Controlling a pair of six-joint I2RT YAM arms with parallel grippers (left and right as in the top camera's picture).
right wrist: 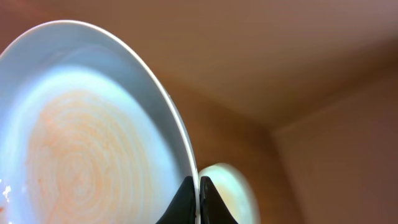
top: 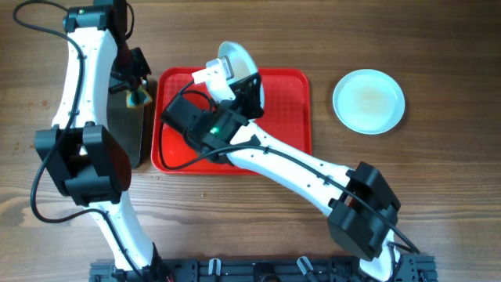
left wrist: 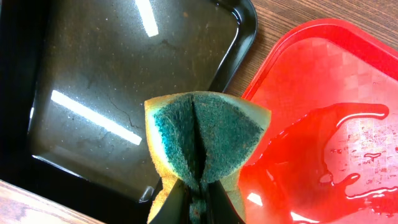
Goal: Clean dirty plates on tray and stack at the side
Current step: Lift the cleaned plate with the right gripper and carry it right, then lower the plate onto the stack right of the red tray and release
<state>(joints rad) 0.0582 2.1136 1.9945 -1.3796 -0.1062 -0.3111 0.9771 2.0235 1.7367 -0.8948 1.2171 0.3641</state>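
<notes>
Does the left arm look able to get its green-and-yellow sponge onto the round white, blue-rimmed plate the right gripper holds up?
Probably yes. The left gripper holds the sponge at the red plastic tray's left edge; the plate, pinched by the right gripper, stands tilted over the tray's back, the right wrist and its camera partly between them.

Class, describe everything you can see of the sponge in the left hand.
The sponge is yellow foam with a rough green scouring face, creased down the middle, green side toward the wrist camera. The left hand pinches it at the crease. It hangs over where the black tray meets the red tray.
</notes>
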